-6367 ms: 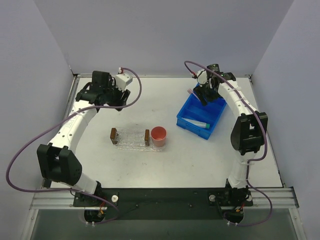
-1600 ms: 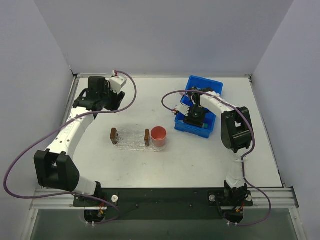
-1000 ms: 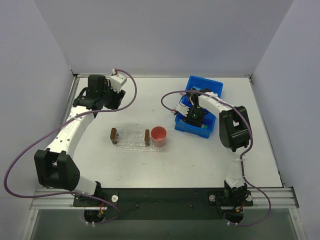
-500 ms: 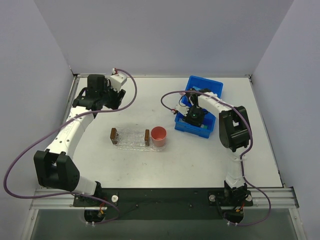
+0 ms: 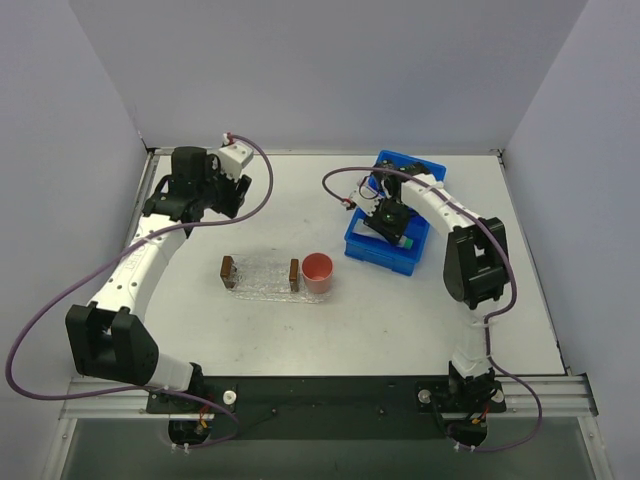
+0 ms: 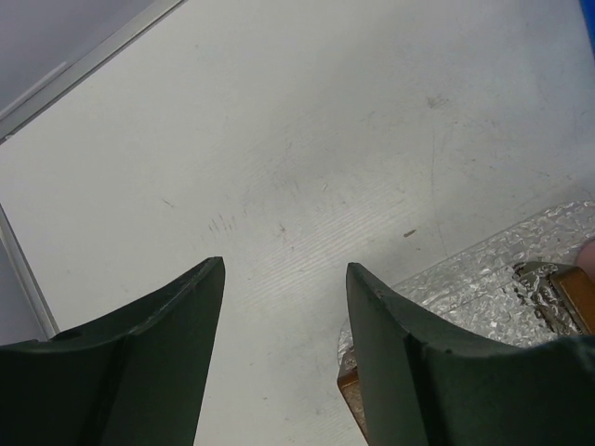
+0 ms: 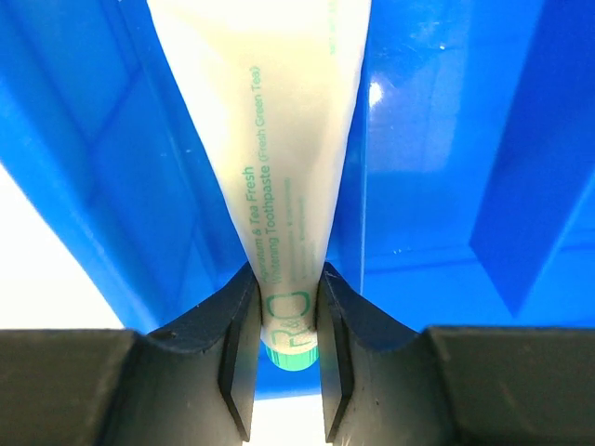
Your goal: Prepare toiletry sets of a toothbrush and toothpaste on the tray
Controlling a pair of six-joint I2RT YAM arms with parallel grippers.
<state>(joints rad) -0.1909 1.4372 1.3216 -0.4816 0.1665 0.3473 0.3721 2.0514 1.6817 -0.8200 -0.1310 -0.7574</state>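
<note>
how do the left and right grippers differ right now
The left gripper is open and empty; the right gripper is shut on the toothpaste. The left gripper hangs over bare table near the tray; the right gripper is over the blue bin. Both are dark-coloured.

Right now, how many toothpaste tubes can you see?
1. A whitish toothpaste tube with a green cap, pinched in the right pincer at the blue bin. Another could lie hidden elsewhere in the bin.
</note>
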